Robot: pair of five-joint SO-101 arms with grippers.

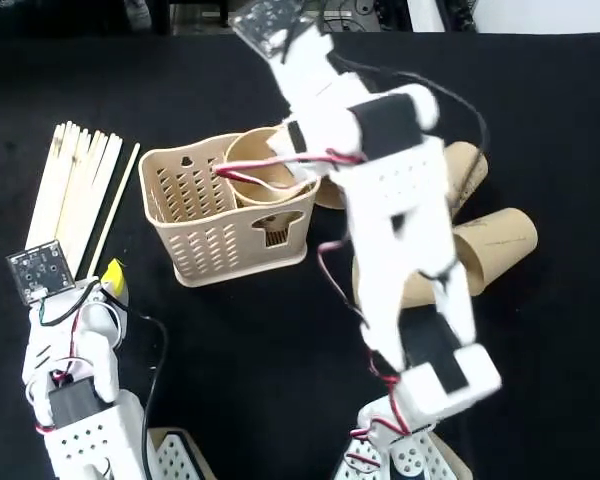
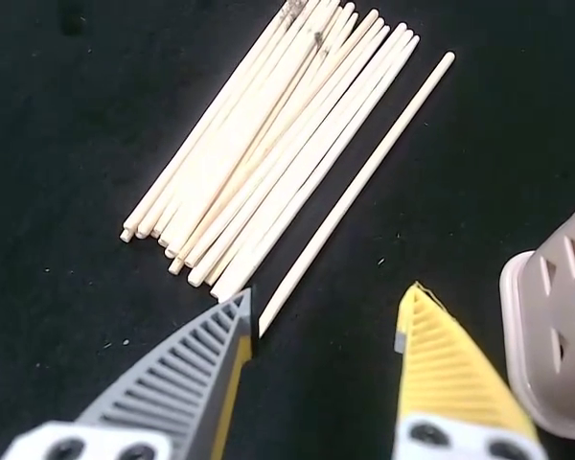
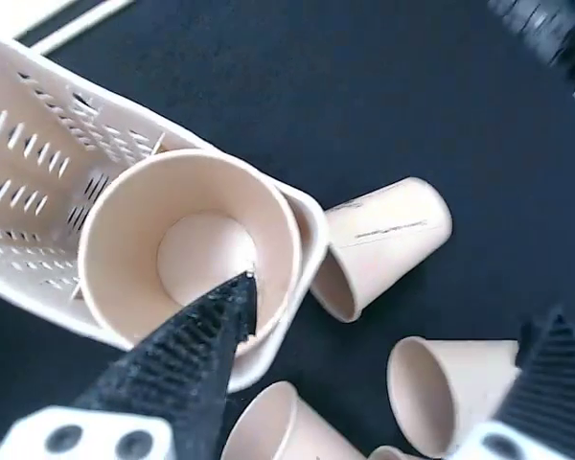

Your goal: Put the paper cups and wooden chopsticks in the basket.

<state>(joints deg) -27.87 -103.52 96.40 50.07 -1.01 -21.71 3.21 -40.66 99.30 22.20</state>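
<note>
Black table (image 1: 250, 380) is shared by one basket (image 1: 210, 240), with one cup (image 3: 201, 249) stood upright inside, and at least three cups (image 3: 383, 240) lying beside it. The right gripper (image 3: 402, 299) is held wide open above that cup, as if for release. The left gripper (image 2: 331, 292), only part open, is poised over one stray stick (image 2: 364, 182) beside the chopsticks (image 2: 268, 144), too many to count.

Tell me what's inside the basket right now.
One paper cup stands upright at one end of the basket, mouth up, with nothing in it. The rest of the basket looks empty. The basket floor under the cup is hidden.
</note>
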